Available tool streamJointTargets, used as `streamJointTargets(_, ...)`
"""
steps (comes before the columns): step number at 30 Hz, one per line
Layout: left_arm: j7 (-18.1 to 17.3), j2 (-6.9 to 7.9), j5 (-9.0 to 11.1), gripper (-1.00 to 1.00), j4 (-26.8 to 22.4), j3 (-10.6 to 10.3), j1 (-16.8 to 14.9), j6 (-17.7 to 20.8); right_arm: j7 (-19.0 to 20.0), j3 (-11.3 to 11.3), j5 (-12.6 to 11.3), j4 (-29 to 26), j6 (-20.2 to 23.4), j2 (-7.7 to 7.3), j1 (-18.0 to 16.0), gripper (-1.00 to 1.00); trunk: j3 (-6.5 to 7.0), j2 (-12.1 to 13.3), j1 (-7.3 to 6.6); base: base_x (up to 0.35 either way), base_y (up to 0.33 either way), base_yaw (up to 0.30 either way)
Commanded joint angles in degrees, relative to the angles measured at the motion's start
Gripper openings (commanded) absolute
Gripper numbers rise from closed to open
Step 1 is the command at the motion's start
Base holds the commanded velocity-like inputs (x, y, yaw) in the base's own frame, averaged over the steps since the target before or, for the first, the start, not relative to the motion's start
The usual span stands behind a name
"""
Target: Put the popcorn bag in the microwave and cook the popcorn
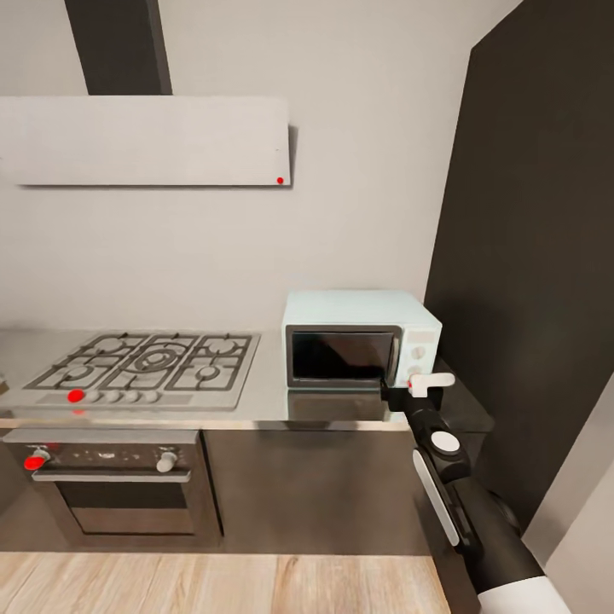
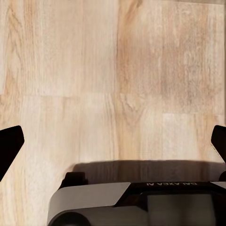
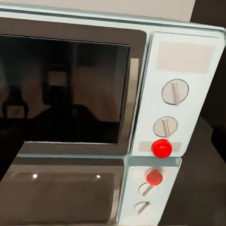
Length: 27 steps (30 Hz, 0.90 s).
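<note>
Right gripper (image 1: 415,385): raised in front of the lower right corner of the microwave's front, at the control panel side. Finger spread cannot be told; the head view shows a pale finger part and a dark body, with a small red mark between them.
Right arm (image 1: 452,486): extends up from the lower right of the head view toward the microwave.
Left gripper (image 2: 113,141): fingers spread wide; two dark fingertips (image 2: 9,146) stand at opposite edges of the left wrist view, with nothing between them.
Surface facing left gripper: pale wood plank floor (image 2: 113,70).
Microwave (image 1: 362,337): pale blue-white box on the countertop (image 1: 264,401), door shut, just right of the gas hob (image 1: 145,365).
Microwave door (image 3: 66,89): dark glass, reflective.
Microwave controls: two round white knobs (image 3: 174,91) stacked on the right panel, with a red signal light (image 3: 161,147) below them; all are mirrored in the glossy countertop.
Oven (image 1: 119,482): built in beneath the hob, with a bar handle, one red knob and one white knob.
Extractor hood (image 1: 145,141): on the wall above the hob.
Tall dark cabinet (image 1: 529,256): right of the microwave.
</note>
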Motion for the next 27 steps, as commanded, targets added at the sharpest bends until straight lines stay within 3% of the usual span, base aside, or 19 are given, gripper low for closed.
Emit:
streamJointTargets(1, 0.1, -0.01, 0.1, 1.0, 0.0, 0.0, 0.0, -0.2, -0.5, 0.2, 0.0, 0.0, 0.4, -0.07, -0.1, 1.0, -0.08, -0.1, 0.02, 0.084, -0.076, 0.0)
streamJointTargets(5, 0.1, -0.01, 0.1, 1.0, 0.0, 0.0, 0.0, -0.2, -0.5, 0.1, -0.1, 0.5, 0.3, -0.07, -0.1, 1.0, -0.08, -0.1, 0.02, 0.021, -0.018, 0.0)
streamJointTargets(10, 0.1, -0.01, 0.1, 1.0, 0.0, 0.0, 0.0, -0.2, -0.4, -2.6, -0.2, 5.3, -0.2, 0.03, -0.8, 1.0, -0.08, -0.1, 0.02, 0.001, -0.001, 0.0)
streamJointTargets(27, 0.1, -0.01, 0.1, 1.0, 0.0, 0.0, 0.0, -0.2, -0.3, -2.2, -0.2, 4.8, -0.4, 0.0, -0.2, 1.0, -0.08, -0.1, 0.02, 0.107, 0.0, 0.0)
